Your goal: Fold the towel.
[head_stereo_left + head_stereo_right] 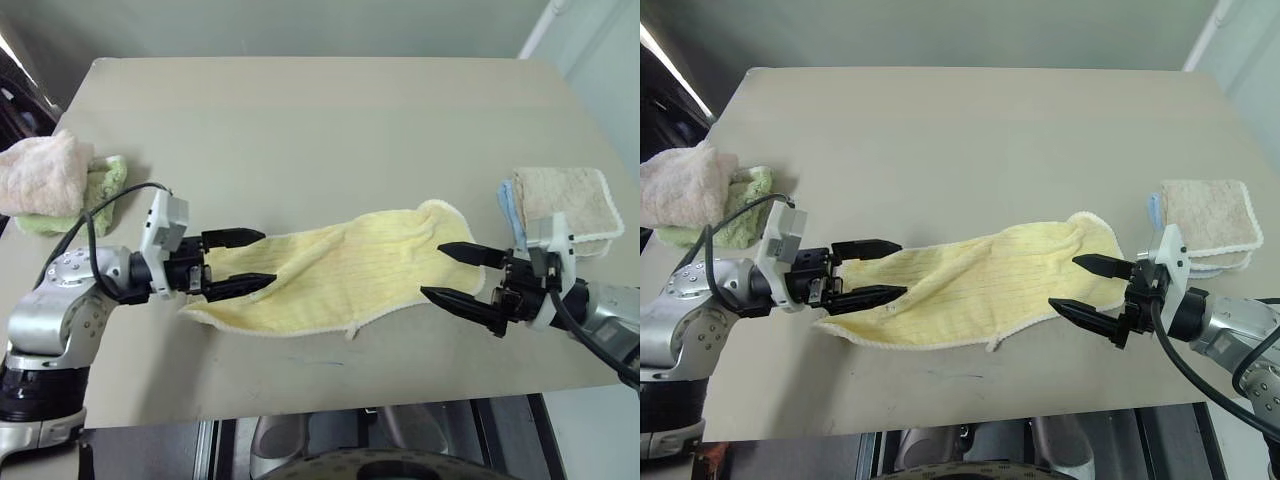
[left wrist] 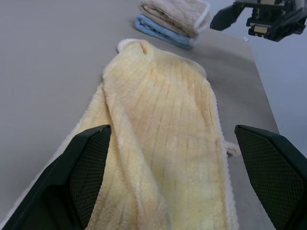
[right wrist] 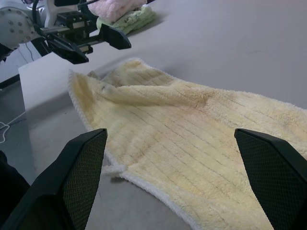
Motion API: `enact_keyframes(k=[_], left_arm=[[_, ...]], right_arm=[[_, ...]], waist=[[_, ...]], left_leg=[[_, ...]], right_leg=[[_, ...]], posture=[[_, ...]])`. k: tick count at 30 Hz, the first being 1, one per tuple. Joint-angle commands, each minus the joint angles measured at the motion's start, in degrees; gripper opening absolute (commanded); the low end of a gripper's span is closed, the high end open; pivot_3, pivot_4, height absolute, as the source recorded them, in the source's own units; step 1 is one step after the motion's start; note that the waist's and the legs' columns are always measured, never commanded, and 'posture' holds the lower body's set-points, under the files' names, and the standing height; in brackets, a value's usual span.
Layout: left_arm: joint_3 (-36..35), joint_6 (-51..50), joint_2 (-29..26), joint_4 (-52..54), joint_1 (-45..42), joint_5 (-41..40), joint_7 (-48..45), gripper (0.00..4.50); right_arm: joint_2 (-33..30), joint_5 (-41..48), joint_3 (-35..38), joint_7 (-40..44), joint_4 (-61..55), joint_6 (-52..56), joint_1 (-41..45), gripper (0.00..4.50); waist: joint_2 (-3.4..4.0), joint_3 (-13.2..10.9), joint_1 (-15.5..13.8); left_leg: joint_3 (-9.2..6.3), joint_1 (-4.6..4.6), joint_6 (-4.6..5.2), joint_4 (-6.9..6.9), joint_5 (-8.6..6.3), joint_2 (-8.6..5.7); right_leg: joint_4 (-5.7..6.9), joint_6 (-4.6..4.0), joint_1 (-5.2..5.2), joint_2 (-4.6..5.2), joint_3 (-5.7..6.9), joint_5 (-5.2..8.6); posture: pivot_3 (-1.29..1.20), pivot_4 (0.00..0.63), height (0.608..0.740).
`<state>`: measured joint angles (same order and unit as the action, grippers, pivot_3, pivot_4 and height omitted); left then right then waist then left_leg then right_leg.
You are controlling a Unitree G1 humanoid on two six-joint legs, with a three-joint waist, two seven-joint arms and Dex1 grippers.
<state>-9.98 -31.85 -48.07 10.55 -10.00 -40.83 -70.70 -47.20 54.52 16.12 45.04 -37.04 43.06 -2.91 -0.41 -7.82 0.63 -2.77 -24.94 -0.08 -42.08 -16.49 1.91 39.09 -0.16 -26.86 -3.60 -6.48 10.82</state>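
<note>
The pale yellow terry-cloth towel [image 1: 335,275] lies rumpled near the worktop's [image 1: 320,120] front edge: soft, light, limp; best pinched at hemmed corners. Left hand [image 1: 240,263] and right hand [image 1: 458,272] gape wide, empty.

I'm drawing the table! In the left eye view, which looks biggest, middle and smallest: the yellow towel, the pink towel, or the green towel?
1. the yellow towel, spread long across the table
2. the pink towel, a bunched lump at the table's left edge
3. the green towel, mostly hidden under the pink one, so its true size is unsure
</note>
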Motion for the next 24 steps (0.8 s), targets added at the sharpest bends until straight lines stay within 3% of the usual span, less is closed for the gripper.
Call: enact_keyframes(k=[1,13,24], left_arm=[[0.01,1.05,0.29,0.3,-0.43,0.26,-0.59,4.45],[1.28,4.18,2.31,-5.24,-4.36,2.03,-2.17,4.45],[2.44,6.14,6.01,-4.85,-4.69,3.75,-0.17,4.45]], right_arm=[[-0.36,1.13,0.95,0.14,-0.91,-0.37,1.01,4.5],[3.5,0.25,-1.17,-6.4,4.25,1.18,7.22,4.5],[2.97,-6.61,-7.8,-8.47,22.88,8.05,23.38,4.5]], waist=[[0.0,0.0,0.0],[-0.01,0.01,-0.01],[-0.01,0.01,0.01]], left_leg=[[0.0,0.0,0.0,0.0,0.0,0.0],[0.02,0.01,0.04,-0.03,0.03,0.0],[0.04,-0.02,0.09,-0.02,0.07,0.0]], right_leg=[[0.0,0.0,0.0,0.0,0.0,0.0],[0.0,0.07,0.01,0.01,-0.03,-0.08],[0.0,0.19,-0.03,0.02,-0.04,-0.16]], posture=[[0.0,0.15,0.703],[0.0,0.15,0.703],[0.0,0.15,0.703]])
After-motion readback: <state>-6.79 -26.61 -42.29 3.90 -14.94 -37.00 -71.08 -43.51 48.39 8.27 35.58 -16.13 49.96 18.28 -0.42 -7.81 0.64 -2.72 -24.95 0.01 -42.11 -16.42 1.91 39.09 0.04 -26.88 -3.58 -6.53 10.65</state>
